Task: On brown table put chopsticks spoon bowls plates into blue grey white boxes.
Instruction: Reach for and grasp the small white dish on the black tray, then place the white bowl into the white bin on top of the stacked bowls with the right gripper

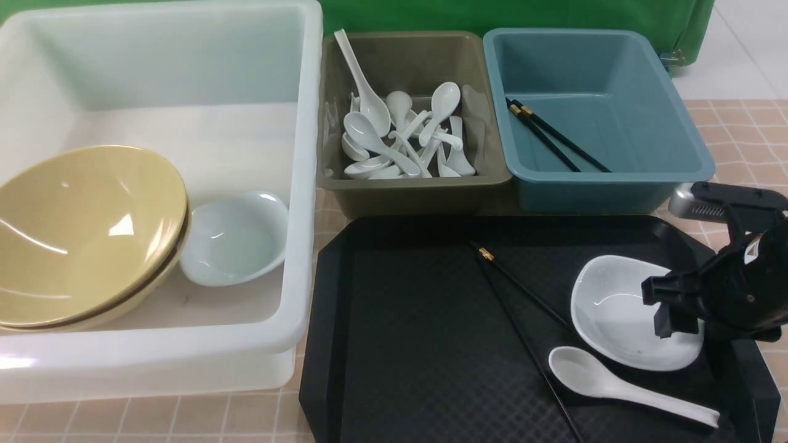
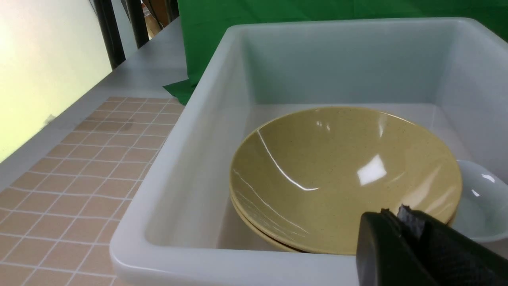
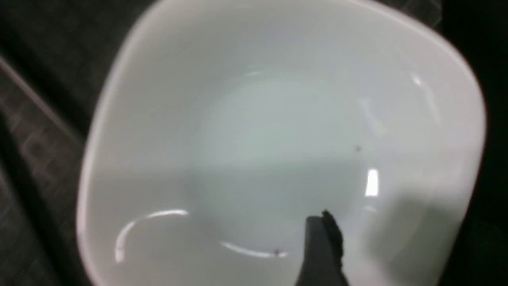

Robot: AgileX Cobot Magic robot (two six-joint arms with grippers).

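Note:
On the black tray (image 1: 418, 344) lie a white bowl (image 1: 615, 320), a white spoon (image 1: 609, 381) and black chopsticks (image 1: 523, 289). My right gripper (image 1: 671, 311) is open at the bowl's right rim. In the right wrist view one finger (image 3: 321, 246) is inside the bowl (image 3: 278, 139) and the gripper (image 3: 397, 246) straddles the rim. The white box (image 1: 301, 184) holds stacked yellow bowls (image 1: 86, 234) and a small white bowl (image 1: 237, 240). My left gripper (image 2: 397, 212) is shut and empty by that box's near rim, in front of the yellow bowls (image 2: 341, 174). It is outside the front view.
The grey box (image 1: 412, 184) holds several white spoons (image 1: 400, 135). The blue box (image 1: 615, 184) holds a pair of black chopsticks (image 1: 554, 138). Both stand behind the tray on the brown tiled table (image 1: 739, 129). A green cloth (image 1: 492, 15) hangs at the back.

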